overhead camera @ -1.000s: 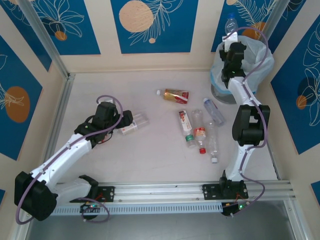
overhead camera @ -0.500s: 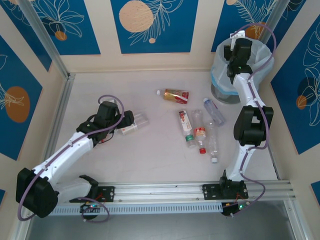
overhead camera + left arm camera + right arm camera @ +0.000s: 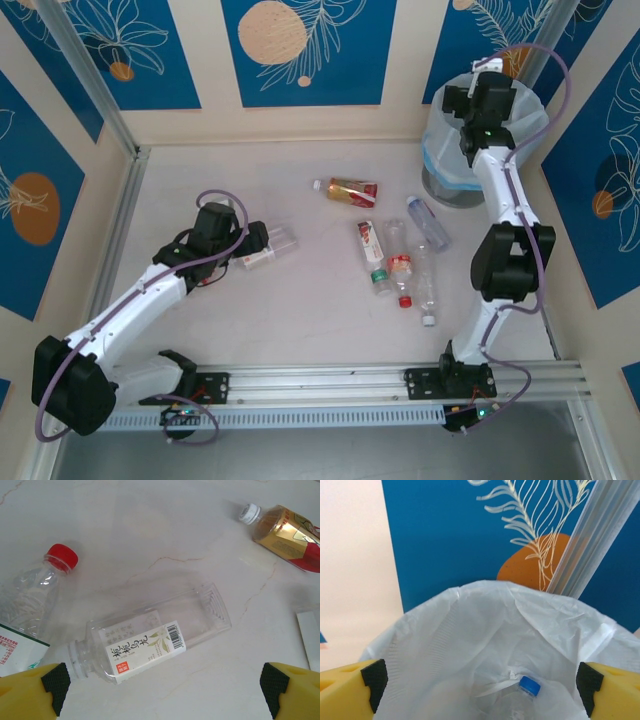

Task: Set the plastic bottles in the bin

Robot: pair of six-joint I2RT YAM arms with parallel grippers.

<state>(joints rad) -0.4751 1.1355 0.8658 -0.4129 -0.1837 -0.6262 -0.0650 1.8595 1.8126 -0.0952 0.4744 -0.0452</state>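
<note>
Left hand (image 3: 165,682), spread wide, hovers over a white-labelled bottle (image 3: 150,640), a red-capped bottle (image 3: 31,594) just beside it.

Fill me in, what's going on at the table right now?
The right gripper hangs with open jaws above the round grey bin lined with a pale plastic bag, and a clear blue-capped bottle lies inside. The left gripper, also open, hovers over a clear flat-sided plastic bottle with a white label lying on the table, not gripping it. A gold-labelled bottle and a cluster of other clear bottles lie mid-table, not yet binned.
</note>
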